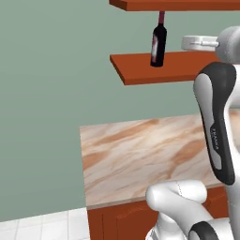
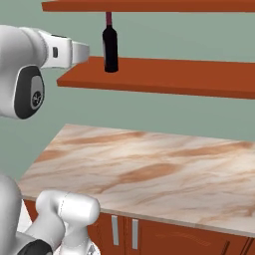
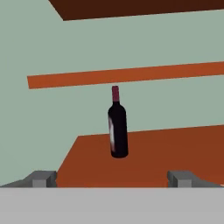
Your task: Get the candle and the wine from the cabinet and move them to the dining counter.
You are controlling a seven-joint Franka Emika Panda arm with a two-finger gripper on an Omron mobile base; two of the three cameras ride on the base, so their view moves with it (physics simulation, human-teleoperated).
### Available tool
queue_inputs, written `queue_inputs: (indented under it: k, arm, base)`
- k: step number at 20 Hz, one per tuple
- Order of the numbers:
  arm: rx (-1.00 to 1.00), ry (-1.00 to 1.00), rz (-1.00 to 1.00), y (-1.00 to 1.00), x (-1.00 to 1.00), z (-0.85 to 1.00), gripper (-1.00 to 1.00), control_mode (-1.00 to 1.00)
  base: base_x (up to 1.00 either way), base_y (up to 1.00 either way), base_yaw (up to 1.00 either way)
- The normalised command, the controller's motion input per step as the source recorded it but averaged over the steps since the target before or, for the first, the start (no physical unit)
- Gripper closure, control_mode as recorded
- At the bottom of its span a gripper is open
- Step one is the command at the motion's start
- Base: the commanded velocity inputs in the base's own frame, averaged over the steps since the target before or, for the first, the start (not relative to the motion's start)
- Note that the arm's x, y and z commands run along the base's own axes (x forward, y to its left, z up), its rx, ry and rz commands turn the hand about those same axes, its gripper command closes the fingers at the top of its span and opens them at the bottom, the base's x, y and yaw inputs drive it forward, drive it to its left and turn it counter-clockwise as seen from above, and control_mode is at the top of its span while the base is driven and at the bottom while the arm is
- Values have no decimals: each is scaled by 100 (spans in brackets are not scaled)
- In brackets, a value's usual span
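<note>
Our two-finger gripper point(image 3: 112, 179) wide open, nothing held, dark tips spread far apart, aimed at wine. Dark, near-black glass wine bottle point(image 3: 117, 127) with maroon neck capsule, pale label stands upright on lower plank of open reddish-brown wooden wall shelves point(image 3: 175, 148), near its left end, well ahead of fingers. Below shelves we see beige-brown marbled counter top point(image 2: 149, 169).

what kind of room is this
Most likely a kitchen: a wine bottle stands on open wooden wall shelves above a marbled counter with red-brown cabinet doors beneath.
</note>
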Motion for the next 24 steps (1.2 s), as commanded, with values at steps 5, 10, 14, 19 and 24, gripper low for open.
queue_inputs:
  k: [5, 10, 14, 19, 24]
  arm:
    - [0, 0, 0, 0, 33, 0, -100, -100]
    - [0, 0, 2, 0, 28, 0, -100, -100]
    - [0, 0, 1, 0, 30, 0, -100, -100]
    - [0, -1, 3, 0, 19, 0, -100, -100]
    - [0, -1, 5, 0, 8, -6, -100, -100]
  base:
    - [0, 0, 0]
    - [0, 0, 0]
    - [0, 0, 0]
    - [0, 0, 0]
    - [0, 0, 0]
